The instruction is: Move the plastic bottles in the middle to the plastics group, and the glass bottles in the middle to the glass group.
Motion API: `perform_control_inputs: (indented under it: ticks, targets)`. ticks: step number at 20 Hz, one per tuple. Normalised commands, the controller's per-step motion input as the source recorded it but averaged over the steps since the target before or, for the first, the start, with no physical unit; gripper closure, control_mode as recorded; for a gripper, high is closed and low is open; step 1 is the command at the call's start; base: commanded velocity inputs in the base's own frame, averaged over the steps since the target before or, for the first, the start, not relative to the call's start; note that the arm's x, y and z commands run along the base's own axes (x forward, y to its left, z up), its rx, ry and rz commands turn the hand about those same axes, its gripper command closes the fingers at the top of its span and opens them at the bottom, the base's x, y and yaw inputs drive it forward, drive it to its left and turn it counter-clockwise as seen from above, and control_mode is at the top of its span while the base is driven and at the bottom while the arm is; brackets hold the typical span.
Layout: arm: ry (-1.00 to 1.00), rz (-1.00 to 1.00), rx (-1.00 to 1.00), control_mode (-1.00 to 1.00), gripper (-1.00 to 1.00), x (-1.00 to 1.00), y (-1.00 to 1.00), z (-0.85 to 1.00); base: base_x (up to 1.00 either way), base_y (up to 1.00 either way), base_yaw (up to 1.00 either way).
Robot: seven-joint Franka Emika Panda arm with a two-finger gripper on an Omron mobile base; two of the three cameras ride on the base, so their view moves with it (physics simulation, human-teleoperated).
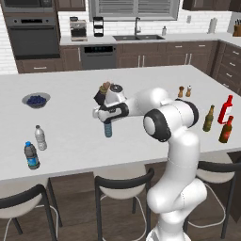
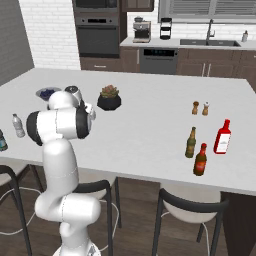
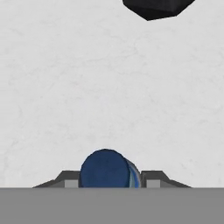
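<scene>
My gripper (image 1: 108, 123) points down over the middle of the island counter (image 1: 141, 84), shut on a pale blue plastic bottle (image 1: 108, 130) whose base is at the counter top. In the hand view its blue cap (image 3: 107, 168) sits between my gripper's (image 3: 108, 178) two fingers. At the front left stand the clear white-capped bottle (image 1: 40, 137) (image 2: 18, 125) and a blue-capped, blue-labelled bottle (image 1: 31, 156). At the right stand the tall red bottle (image 1: 226, 109) (image 2: 223, 136), the gold-necked dark bottle (image 1: 208, 118) (image 2: 191, 142) and the brown red-necked bottle (image 1: 226, 130) (image 2: 200, 160).
A bowl of blueberries (image 1: 36, 100) (image 2: 47, 93) sits at the left. A potted plant (image 2: 109, 98) (image 3: 153, 8) stands just behind my hand. Two shakers (image 1: 184, 91) (image 2: 200, 108) stand at the right. Stools (image 1: 122, 188) line the counter's near edge.
</scene>
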Motion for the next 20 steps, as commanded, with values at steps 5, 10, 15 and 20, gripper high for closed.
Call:
perform_control_inputs:
  ticks: [5,10,15,20]
  targets:
    - [-0.04,0.18,0.00,-1.00,1.00,-0.42,0.00,0.14,0.00,0.00,0.00]
    - [-0.01,0.22,0.03,-1.00,1.00,-0.55,0.02,0.30,0.00,0.00,0.00]
    - [0.00,0.25,0.04,-1.00,1.00,-0.55,0.34,0.13,0.00,0.00,0.00]
    - [0.00,0.30,0.07,-1.00,1.00,-0.16,0.69,0.05,0.00,0.00,0.00]
